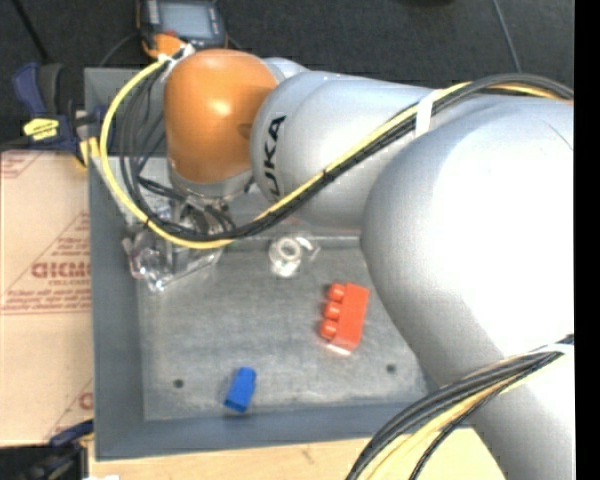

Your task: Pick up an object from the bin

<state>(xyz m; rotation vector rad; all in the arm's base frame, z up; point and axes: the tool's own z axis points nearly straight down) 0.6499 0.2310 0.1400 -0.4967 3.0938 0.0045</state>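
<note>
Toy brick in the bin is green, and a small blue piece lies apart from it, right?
No: the camera view shows the toy brick is orange-red, not green. The small blue piece does lie apart from it in the bin.

One grey metal bin, holding four loose items that can be counted: orange-red studded brick, one; small blue block, one; clear ring, one; clear plastic piece at the left, partly under the arm, one, kind not determinable.
</note>
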